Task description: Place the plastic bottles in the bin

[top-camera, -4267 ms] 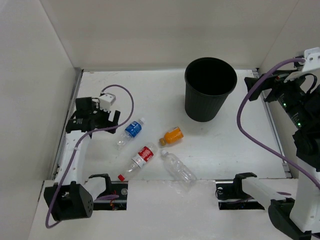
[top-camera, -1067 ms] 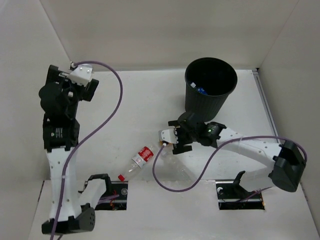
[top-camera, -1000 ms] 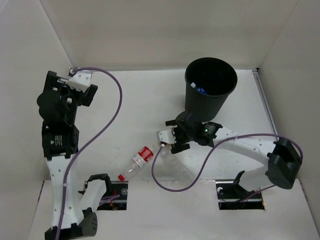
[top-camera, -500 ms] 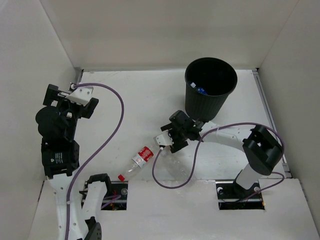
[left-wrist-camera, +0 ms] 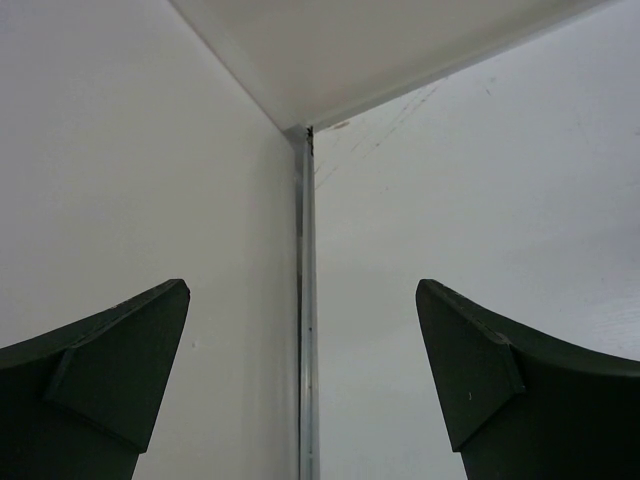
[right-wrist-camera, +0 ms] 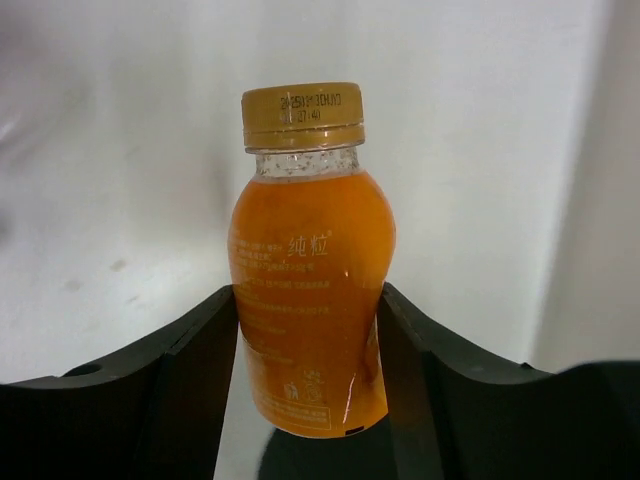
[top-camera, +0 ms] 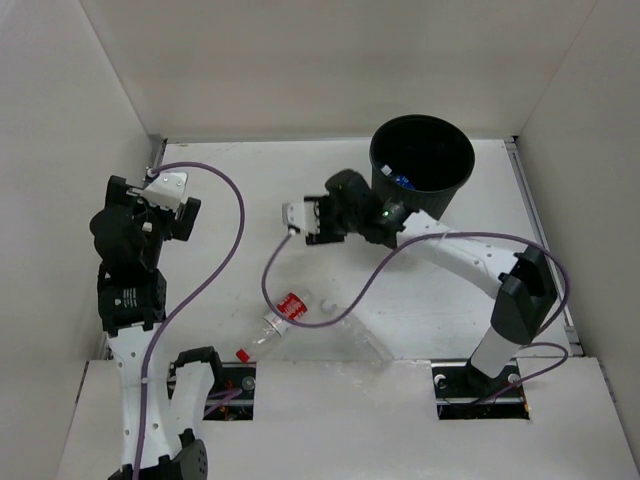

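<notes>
One bottle binned, one in the grip, two to go

Far left, the left gripper (left-wrist-camera: 302, 290) hangs with its fingers spread wide and nothing between them. It faces the wall corner, well away from any bottle. On the table (top-camera: 250, 170) near the front edge lies the red-label bottle (top-camera: 283, 312), on its side with its cap toward the near left. Just to its right lies the clear bottle (top-camera: 365, 340), also on its side, with the right arm's purple cable trailing across that spot. Neither has been picked up yet.

Further back, the right gripper (right-wrist-camera: 308, 335) pinches the orange bottle (right-wrist-camera: 310, 250) around its belly, cap pointing away from the wrist. From above, that gripper sits just left of the bin (top-camera: 470, 160), not yet over the opening. Inside the bin a blue-label bottle (top-camera: 403, 181) shows against the black. By my count that is one done, one nearly there, and two left.
</notes>
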{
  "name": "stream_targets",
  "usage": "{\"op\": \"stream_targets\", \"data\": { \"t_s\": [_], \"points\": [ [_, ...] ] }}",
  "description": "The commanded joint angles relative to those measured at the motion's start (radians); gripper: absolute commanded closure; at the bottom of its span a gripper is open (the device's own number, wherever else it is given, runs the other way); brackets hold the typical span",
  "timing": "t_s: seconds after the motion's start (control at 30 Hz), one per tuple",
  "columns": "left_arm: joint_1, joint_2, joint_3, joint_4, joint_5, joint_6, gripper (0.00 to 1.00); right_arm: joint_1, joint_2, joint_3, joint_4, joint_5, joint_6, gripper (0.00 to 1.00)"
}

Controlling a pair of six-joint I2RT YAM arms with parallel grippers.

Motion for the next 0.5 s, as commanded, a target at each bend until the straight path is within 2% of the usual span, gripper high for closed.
{"op": "stream_targets", "data": {
  "t_s": [0.0,0.1,0.17,0.3,0.47],
  "points": [
    [0.005,0.014,-0.025,0.052,0.050,-0.023,0.00,-0.040,-0.095,0.259,0.063,0.076,0.160,1.00],
    [0.002,0.031,-0.043,0.045,0.090,-0.018,0.00,-0.093,-0.139,0.365,0.071,0.188,0.167,1.00],
    [-0.014,0.049,-0.043,0.038,0.103,-0.018,0.00,-0.146,-0.181,0.368,0.074,0.232,0.144,1.00],
    [-0.049,0.092,-0.036,0.038,0.126,-0.018,0.00,-0.278,-0.271,0.269,0.077,0.289,0.071,1.00],
    [-0.096,0.146,0.004,0.010,0.162,-0.017,0.00,-0.425,-0.368,0.139,0.066,0.262,0.087,1.00]
  ]
}}
